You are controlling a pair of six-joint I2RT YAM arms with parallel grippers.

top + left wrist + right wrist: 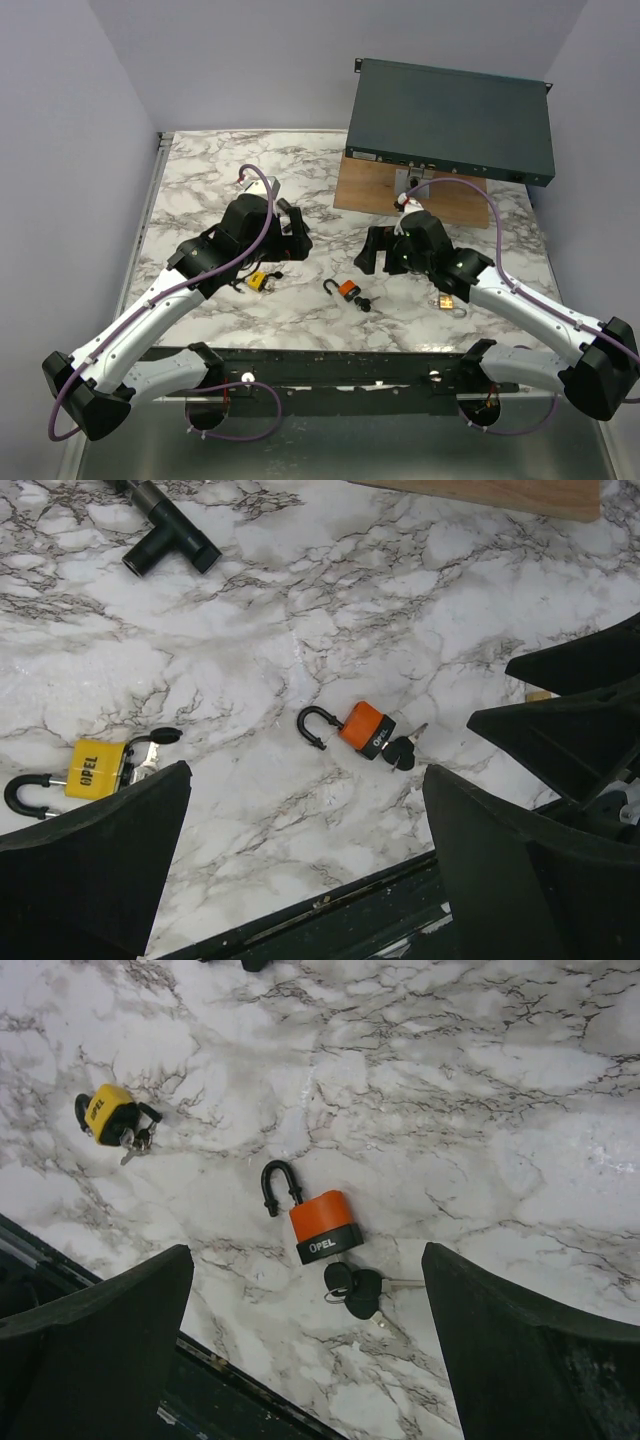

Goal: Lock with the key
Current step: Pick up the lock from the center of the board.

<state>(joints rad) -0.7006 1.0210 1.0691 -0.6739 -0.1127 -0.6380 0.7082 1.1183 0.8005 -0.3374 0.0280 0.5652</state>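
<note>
Orange padlock reads OPEL most clearly in right wrist view.

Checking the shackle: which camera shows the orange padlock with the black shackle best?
Right wrist: the orange padlock with black shackle lies large and centred, shackle open, black-headed keys at its base. Left wrist shows it smaller; top external, tiny.

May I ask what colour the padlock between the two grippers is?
The padlock is orange with a black base; clearest in right wrist view.
</note>
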